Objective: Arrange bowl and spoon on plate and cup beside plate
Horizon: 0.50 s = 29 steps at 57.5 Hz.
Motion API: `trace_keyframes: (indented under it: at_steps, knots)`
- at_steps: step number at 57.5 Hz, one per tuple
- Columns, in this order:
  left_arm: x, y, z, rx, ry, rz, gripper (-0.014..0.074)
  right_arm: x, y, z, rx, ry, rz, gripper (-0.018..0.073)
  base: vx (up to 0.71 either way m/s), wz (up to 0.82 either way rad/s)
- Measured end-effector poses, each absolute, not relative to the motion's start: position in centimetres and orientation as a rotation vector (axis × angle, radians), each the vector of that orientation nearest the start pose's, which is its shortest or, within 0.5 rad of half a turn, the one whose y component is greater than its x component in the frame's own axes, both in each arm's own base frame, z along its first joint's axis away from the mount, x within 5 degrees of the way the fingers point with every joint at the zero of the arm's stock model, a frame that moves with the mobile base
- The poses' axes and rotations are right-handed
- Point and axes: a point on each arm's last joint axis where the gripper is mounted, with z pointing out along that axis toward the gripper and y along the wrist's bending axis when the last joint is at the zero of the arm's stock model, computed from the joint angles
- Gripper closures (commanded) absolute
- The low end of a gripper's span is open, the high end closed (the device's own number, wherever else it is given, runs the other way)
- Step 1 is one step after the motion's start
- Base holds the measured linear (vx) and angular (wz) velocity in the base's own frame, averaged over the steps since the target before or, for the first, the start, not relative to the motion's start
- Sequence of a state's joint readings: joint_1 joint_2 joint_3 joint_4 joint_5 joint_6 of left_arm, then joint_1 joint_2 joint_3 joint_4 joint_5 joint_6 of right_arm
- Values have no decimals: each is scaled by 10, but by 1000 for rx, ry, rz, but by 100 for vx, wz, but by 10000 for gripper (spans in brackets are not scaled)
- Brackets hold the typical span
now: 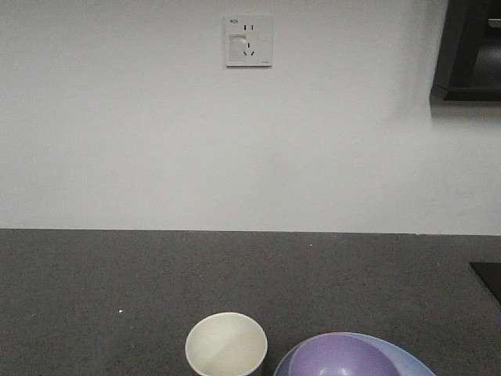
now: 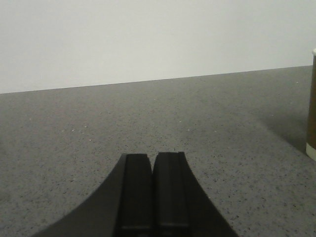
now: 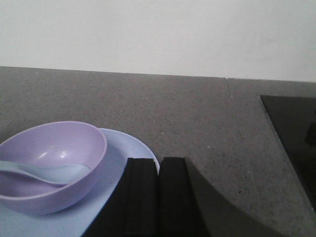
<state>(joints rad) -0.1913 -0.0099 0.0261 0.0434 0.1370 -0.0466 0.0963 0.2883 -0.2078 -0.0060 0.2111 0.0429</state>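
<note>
The lavender bowl [image 3: 52,165] sits on the pale blue plate [image 3: 126,148] at the left of the right wrist view. The pale blue spoon [image 3: 47,174] lies inside the bowl. My right gripper [image 3: 158,160] is shut and empty, just right of the plate's rim. In the front view the bowl [image 1: 344,356] rests on the plate [image 1: 411,362] at the bottom edge, with the cup [image 1: 226,345] upright just left of them. The cup's brown side [image 2: 311,103] shows at the right edge of the left wrist view. My left gripper [image 2: 152,156] is shut, empty, low over the counter.
The dark grey speckled counter [image 1: 117,274] runs back to a white wall with a socket [image 1: 248,40]. A black flat surface [image 3: 294,133] lies at the counter's right. A dark cabinet corner [image 1: 470,51] hangs at the upper right.
</note>
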Motion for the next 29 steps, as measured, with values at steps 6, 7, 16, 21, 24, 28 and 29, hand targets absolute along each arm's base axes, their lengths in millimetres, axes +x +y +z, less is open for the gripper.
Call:
trace_keyframes:
  at_steps: [6, 7, 16, 21, 24, 28, 29]
  knots:
    - [56, -10, 192, 149, 1632, -144, 599, 71, 6, 219, -27, 1755, 111, 568, 0, 0]
    - [56, -10, 192, 149, 1632, -144, 599, 70, 6, 214, -26, 1758, 111, 568, 0, 0]
    - [56, -10, 192, 149, 1632, -144, 599, 60, 5, 191, 4, 1705, 128, 568, 0, 0]
    - [56, -10, 192, 149, 1632, -144, 599, 57, 3, 189, 59, 1667, 133, 568, 0, 0]
    - [56, -10, 192, 149, 1632, -144, 599, 57, 2, 190, 78, 1653, 130, 568, 0, 0]
    - [56, -10, 192, 149, 1633, -144, 599, 57, 1, 191, 71, 1645, 109, 568, 0, 0]
    - [56, -10, 192, 149, 1633, -144, 599, 57, 1, 191, 70, 1641, 106, 568, 0, 0]
